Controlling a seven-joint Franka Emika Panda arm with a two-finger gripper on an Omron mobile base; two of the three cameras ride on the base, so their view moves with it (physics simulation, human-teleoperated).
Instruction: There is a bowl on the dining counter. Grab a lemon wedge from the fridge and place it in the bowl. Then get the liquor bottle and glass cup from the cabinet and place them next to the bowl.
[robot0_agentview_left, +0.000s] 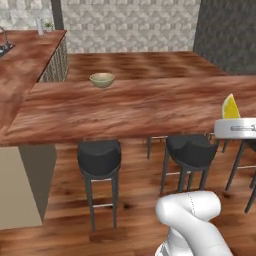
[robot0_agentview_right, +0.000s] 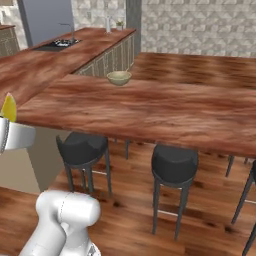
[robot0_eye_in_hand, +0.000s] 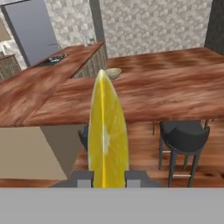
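Observation:
My gripper (robot0_eye_in_hand: 108, 178) is shut on a yellow lemon wedge (robot0_eye_in_hand: 107, 135), which stands upright between the two fingertips in the hand view. The wedge (robot0_agentview_left: 230, 107) pokes up above the white hand at the right edge of the left base view, and the wedge (robot0_agentview_right: 8, 108) peeks out at the left edge of the right base view. A pale green bowl (robot0_agentview_left: 102, 79) sits on the dining counter (robot0_agentview_left: 130, 107), far ahead, nearly straight in front of the hand. The bowl (robot0_agentview_right: 119, 77) and the bowl (robot0_eye_in_hand: 113, 73) look empty. The liquor bottle, glass cup, fridge and cabinet are out of view.
Black bar stools (robot0_agentview_left: 100, 160) (robot0_agentview_left: 190, 151) stand under the counter's near edge. A side counter (robot0_agentview_right: 45, 62) with a cooktop (robot0_agentview_right: 55, 45) runs off to the left. A grey tall panel (robot0_eye_in_hand: 30, 30) stands at the back left. Stone-tiled wall behind.

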